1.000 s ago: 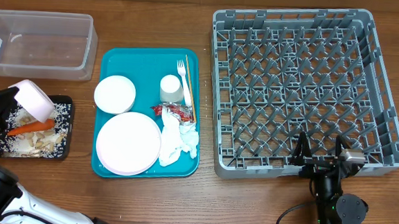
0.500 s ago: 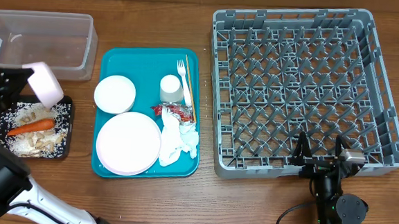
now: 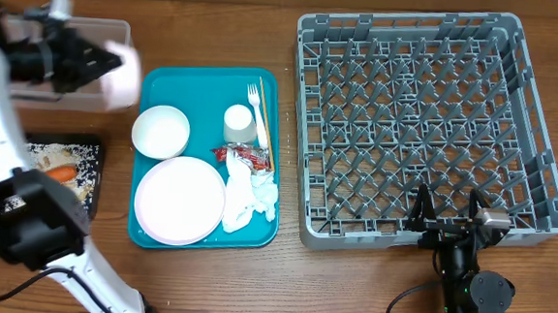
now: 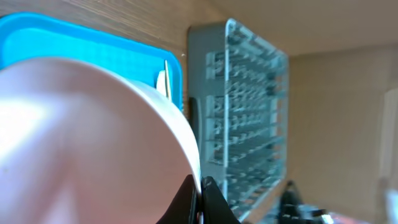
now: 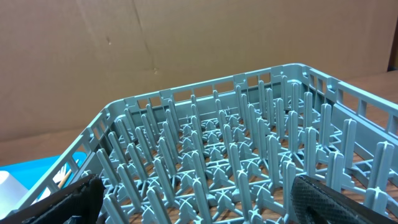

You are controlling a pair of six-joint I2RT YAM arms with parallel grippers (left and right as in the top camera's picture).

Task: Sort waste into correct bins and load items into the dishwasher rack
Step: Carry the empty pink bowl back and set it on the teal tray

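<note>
From overhead, the left fingers (image 3: 110,66) are clenched on the rim of a pinkish bowl (image 3: 120,84). The bowl hangs tipped on its side just past their tips, over the end of the clear tub (image 3: 93,27). The dishwasher rack (image 3: 422,126) lies well off to the right of these fingers, with the whole teal tray (image 3: 141,228) between. The black tray (image 3: 93,150) of rice and carrot sits back toward the arm's base. The right fingers (image 3: 446,207) stand released and empty against the rack's near wall, so that arm is far nearer the rack, though the bowl belongs to the left. The likely move is a short carry rightward onto the tray.

In the left wrist view the bowl (image 4: 81,137) fills the frame, its rim pinched between the fingers (image 4: 200,200) at the bottom edge. The rack (image 4: 249,112) shows blurred beyond the rim, past the teal tray (image 4: 93,38).

In the right wrist view both dark fingers (image 5: 199,202) are spread wide, holding nothing. The rack's (image 5: 249,155) pegs rise straight ahead of them, all bare. The surface is brown wood, and plain cardboard (image 5: 124,50) closes the room behind.
</note>
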